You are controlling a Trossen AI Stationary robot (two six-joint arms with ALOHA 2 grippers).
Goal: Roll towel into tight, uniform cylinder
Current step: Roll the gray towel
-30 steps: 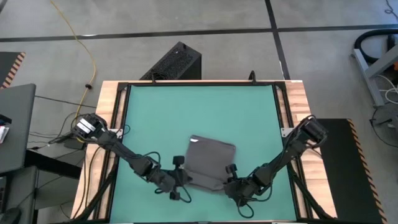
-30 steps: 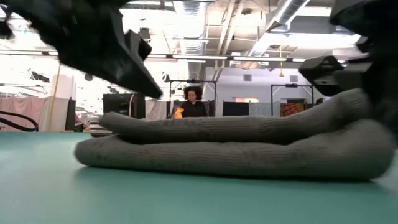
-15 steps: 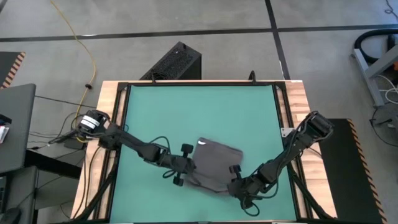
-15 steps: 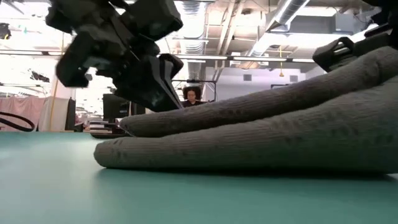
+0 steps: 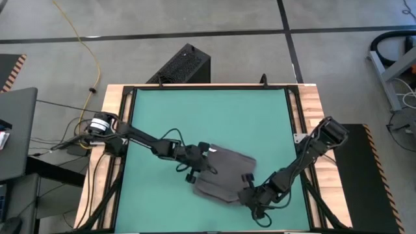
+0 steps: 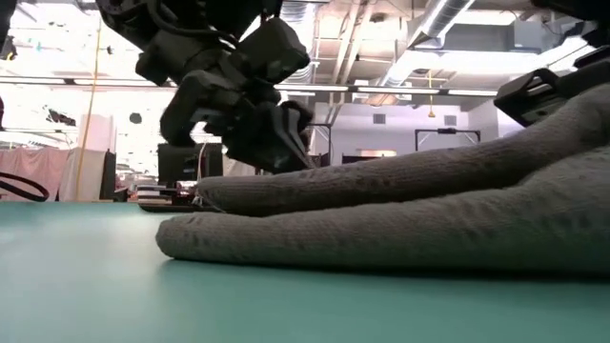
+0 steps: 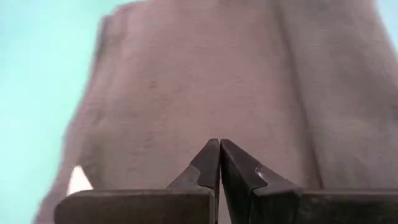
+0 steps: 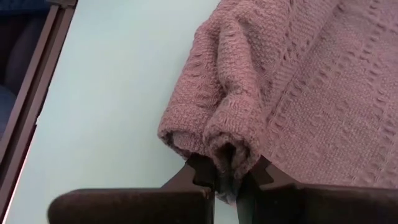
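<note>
The dark grey towel [image 5: 224,174] lies folded in layers on the teal mat [image 5: 195,110], near the table's front. It also shows in the low view [image 6: 400,229]. Its white tag [image 7: 78,180] shows at one edge. My left gripper [image 5: 209,160] is shut over the towel's far left corner, also in the left wrist view [image 7: 219,146]. My right gripper [image 5: 251,192] is shut on the towel's near right corner. That corner stands higher than the rest in the low view. My left gripper's shut fingertips [image 6: 299,157] sit at the towel's top layer [image 7: 211,124] near its far left corner, slanting down from the table's left. I cannot tell whether they touch it. My right gripper pinches a bunched fold at the towel's near right corner [image 8: 227,149] between its two fingers, several layers together. The fingers come low from the table's near right side. That corner is raised off the mat while the rest of the towel lies on it.
A black frame [image 5: 114,130] borders the teal mat on all sides. A black box [image 5: 185,65] stands on the floor beyond the table's far edge. The mat's far half is bare.
My left gripper has gone from the towel's near left side toward the far edge and the right, onto the towel's far left corner. The towel has turned slightly about, and its right end has risen higher in the low view.
</note>
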